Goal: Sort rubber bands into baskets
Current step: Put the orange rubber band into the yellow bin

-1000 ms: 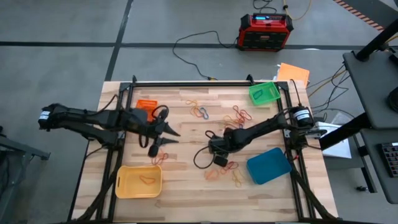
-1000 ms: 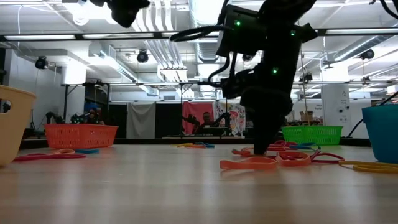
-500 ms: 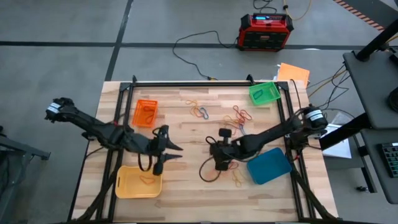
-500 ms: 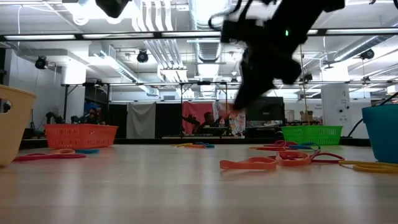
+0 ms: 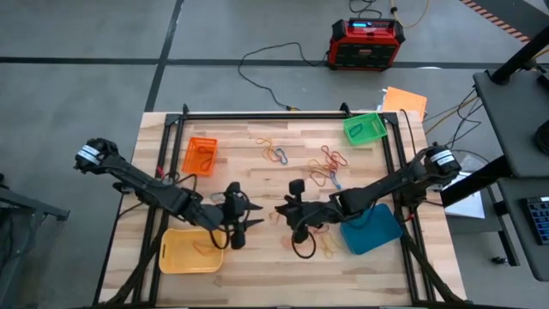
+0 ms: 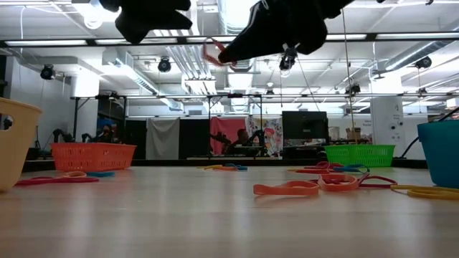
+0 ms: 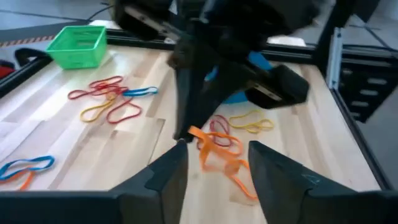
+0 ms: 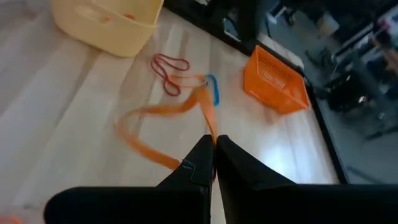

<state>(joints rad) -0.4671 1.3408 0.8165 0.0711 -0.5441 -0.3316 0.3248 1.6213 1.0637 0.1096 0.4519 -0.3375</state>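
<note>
Our right gripper [image 8: 211, 144] pinches an orange rubber band [image 8: 163, 118] above the table [image 5: 257, 163]; our left gripper [image 7: 214, 155] hangs released, facing it, near the yellow basket [image 5: 190, 250].

Inventory: table contents by count.
Baskets, four: one orange basket [image 5: 201, 156], one green basket [image 5: 364, 129], one blue basket [image 5: 371, 229], one yellow basket [image 5: 190, 251]. Arms, two, each with one gripper: left gripper [image 5: 255, 225], right gripper [image 5: 279, 212]. Rubber bands: loose clusters [image 5: 328, 160] scattered over the wooden table [image 5: 249, 266], too tangled and small for an exact count; one orange band [image 8: 163, 111] hangs from the right gripper; the yellow and orange baskets each hold at least one.
</note>
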